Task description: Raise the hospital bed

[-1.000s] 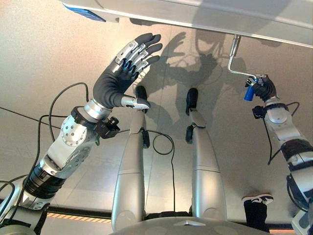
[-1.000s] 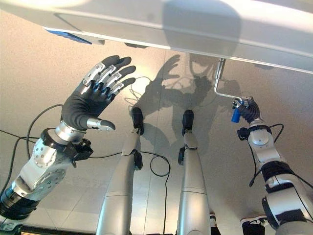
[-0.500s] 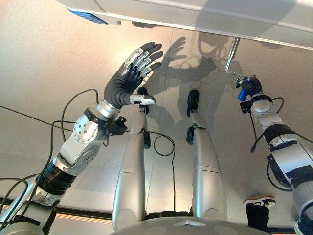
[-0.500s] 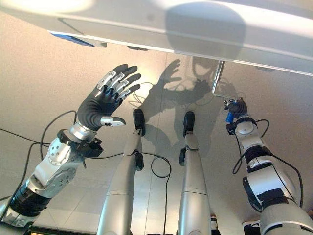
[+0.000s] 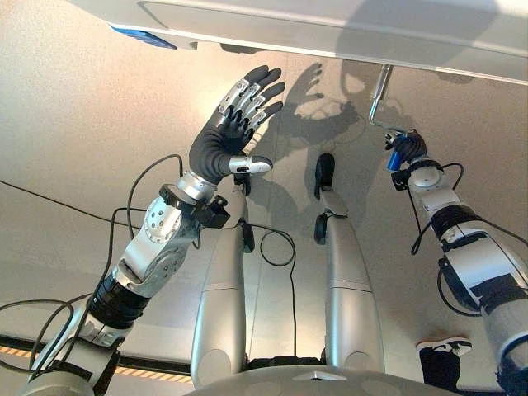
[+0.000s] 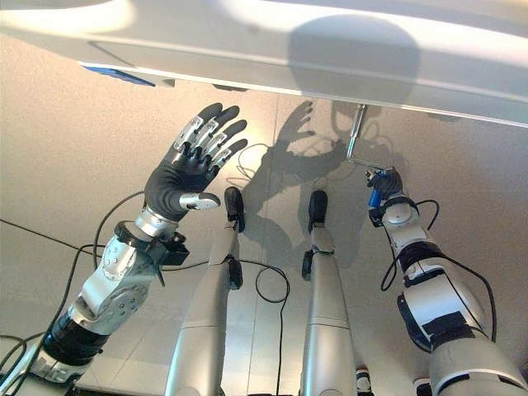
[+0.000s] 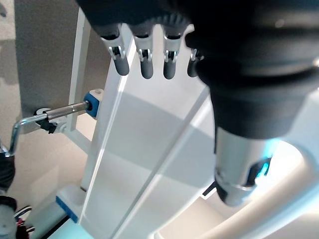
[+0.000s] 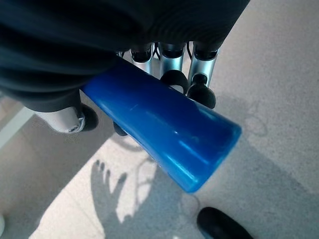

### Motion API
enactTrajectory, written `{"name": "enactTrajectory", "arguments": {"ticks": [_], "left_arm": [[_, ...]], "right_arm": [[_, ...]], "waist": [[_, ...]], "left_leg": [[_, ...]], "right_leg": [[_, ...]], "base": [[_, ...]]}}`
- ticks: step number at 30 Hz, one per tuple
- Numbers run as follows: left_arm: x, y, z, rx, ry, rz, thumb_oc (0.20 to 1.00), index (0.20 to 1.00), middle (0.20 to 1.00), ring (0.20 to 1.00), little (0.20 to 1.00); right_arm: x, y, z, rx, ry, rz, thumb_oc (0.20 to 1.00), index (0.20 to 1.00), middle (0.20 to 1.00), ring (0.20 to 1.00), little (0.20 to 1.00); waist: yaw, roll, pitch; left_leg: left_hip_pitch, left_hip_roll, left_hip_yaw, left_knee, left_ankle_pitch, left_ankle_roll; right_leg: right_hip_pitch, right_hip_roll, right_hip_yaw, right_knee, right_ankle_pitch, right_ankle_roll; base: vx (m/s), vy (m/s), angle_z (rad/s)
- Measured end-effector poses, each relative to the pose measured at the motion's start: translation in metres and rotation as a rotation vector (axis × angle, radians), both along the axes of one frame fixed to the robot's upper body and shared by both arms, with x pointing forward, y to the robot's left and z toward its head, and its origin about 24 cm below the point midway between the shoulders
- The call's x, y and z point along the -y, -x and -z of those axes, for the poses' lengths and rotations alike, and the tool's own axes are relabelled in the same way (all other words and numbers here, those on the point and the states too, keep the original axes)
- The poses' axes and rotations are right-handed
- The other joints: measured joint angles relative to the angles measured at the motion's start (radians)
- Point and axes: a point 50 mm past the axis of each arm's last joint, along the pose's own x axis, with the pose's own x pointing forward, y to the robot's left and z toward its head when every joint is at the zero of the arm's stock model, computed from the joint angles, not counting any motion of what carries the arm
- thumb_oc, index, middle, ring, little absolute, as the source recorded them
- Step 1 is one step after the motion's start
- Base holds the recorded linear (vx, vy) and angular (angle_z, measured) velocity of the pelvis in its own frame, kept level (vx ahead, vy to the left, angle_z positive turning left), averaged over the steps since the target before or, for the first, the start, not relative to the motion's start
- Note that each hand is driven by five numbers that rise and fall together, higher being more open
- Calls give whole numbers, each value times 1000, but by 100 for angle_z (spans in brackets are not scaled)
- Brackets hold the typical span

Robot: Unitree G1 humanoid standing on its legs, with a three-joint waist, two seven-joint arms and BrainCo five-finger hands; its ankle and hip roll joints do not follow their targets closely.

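The hospital bed's white frame (image 5: 330, 33) runs along the top of the eye views. A silver crank rod (image 5: 378, 89) comes down from under it and ends in a blue handle (image 5: 395, 159). My right hand (image 5: 407, 147) is shut on that handle. The right wrist view shows its fingers (image 8: 199, 84) curled round the blue handle (image 8: 164, 134). My left hand (image 5: 224, 142) is held up below the bed's edge, open, with fingers spread and nothing in it. Past its fingers (image 7: 144, 64) the left wrist view shows the bed frame (image 7: 139, 149) and the crank (image 7: 30, 124).
A blue label (image 5: 142, 35) marks the bed's edge at the upper left. A person's shoe (image 5: 443, 346) stands on the beige floor at the lower right, close to my right arm.
My right hand has swung the blue handle leftward, turning the crank, and the arm has stretched out. The left hand has stayed at about the same height. The view has shifted slightly.
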Motion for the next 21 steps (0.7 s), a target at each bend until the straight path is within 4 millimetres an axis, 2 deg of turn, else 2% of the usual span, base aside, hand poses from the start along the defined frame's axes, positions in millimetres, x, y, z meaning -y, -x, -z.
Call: {"name": "enactTrajectory", "arguments": {"ticks": [2,3,6,9,10,11,12,14,15,18,21], "left_arm": [[0,-10,17,-78,-17,-21,1000,1000,1000,1000,1000],[0,-19,41,-187,-42,-50,1000,1000,1000,1000,1000],[-10,-29,83,-345,-116,-138,1000,1000,1000,1000,1000],[-35,-27,144,-520,-281,-302,1000,1000,1000,1000,1000],[-46,-29,172,-624,-324,-389,1000,1000,1000,1000,1000],[-53,-25,189,-693,-349,-436,1000,1000,1000,1000,1000],[-61,-14,211,-760,-402,-482,1000,1000,1000,1000,1000],[-71,-7,233,-848,-439,-551,1000,1000,1000,1000,1000],[-77,3,245,-885,-508,-573,1000,1000,1000,1000,1000],[-92,21,269,-965,-623,-627,1000,1000,1000,1000,1000],[-106,44,293,-1103,-661,-684,1000,1000,1000,1000,1000]], "right_arm": [[1,4,12,-54,16,10,1000,1000,1000,1000,1000],[1,9,24,-95,16,17,1000,1000,1000,1000,1000],[0,19,45,-152,6,11,1000,1000,1000,1000,1000],[3,42,83,-258,-47,40,1000,1000,1000,1000,1000],[0,52,99,-300,-68,46,1000,1000,1000,1000,1000],[-4,61,111,-333,-81,43,1000,1000,1000,1000,1000],[2,80,131,-391,-100,71,1000,1000,1000,1000,1000],[5,95,144,-422,-131,100,1000,1000,1000,1000,1000],[5,107,155,-445,-146,110,1000,1000,1000,1000,1000],[6,128,170,-468,-191,133,1000,1000,1000,1000,1000],[8,152,187,-529,-227,168,1000,1000,1000,1000,1000]], "waist": [[0,12,4],[-1,23,2],[-2,33,1],[0,57,10],[-1,61,10],[-4,60,0],[-1,63,-15],[-5,64,-15],[-13,58,-21],[-27,58,-25],[-28,57,-80]], "left_leg": [[31,0,-1,-1,-1,-1],[67,-1,-8,-9,-3,-3],[119,4,-14,-30,-5,-8],[199,8,-21,-40,3,-10],[255,9,-24,-48,-4,-12],[296,13,-26,-56,-15,-14],[345,14,-34,-66,-26,-15],[407,15,-40,-78,-25,-15],[455,14,-46,-87,-23,-18],[561,23,-56,-114,-29,-15],[610,28,-56,-128,-38,-15]], "right_leg": [[34,-2,-8,-2,-2,-1],[71,-4,-16,-6,-6,1],[121,-4,-27,-14,-15,2],[210,-3,-49,-17,-18,-8],[266,-5,-53,-23,-29,-7],[305,-6,-58,-28,-44,-1],[357,-6,-64,-36,-57,0],[428,-4,-78,-53,-58,0],[480,-3,-86,-67,-63,2],[603,0,-106,-110,-63,4],[658,7,-113,-141,-62,5]], "base": [[-30,-3,5],[-36,-10,6],[-20,-1,5],[14,-12,9],[42,-6,11],[103,-11,14],[81,-11,11],[76,-19,12],[163,-43,15],[165,-37,10],[128,-29,-1]]}}
